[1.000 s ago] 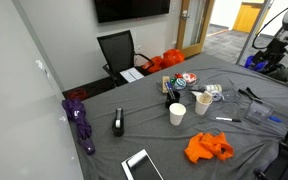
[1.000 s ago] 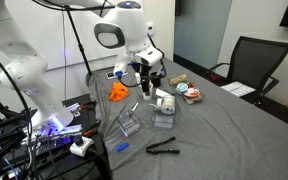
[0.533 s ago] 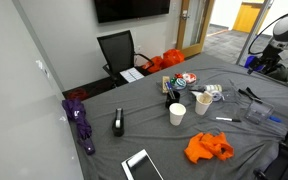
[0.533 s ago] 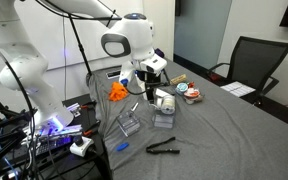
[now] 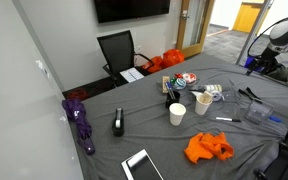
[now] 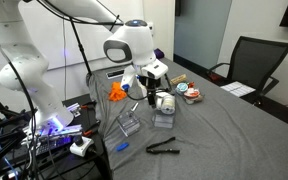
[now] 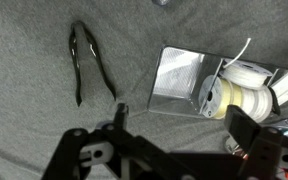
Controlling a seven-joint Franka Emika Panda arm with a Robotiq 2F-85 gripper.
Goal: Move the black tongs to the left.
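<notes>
The black tongs lie flat on the grey cloth, arms spread, in the upper left of the wrist view. They also show in both exterior views. My gripper is open and empty. It hangs above the cloth, apart from the tongs, with one fingertip just below the tongs' open ends. In an exterior view the gripper hovers over a clear box, beyond the tongs. In an exterior view the arm is at the right edge.
A clear box with tape rolls lies under the gripper. An orange cloth, two paper cups, a black block, a white pen, a tablet and a blue marker sit on the table. A chair stands behind.
The arm has turned and come down slightly over the clear box. The tongs have not moved.
</notes>
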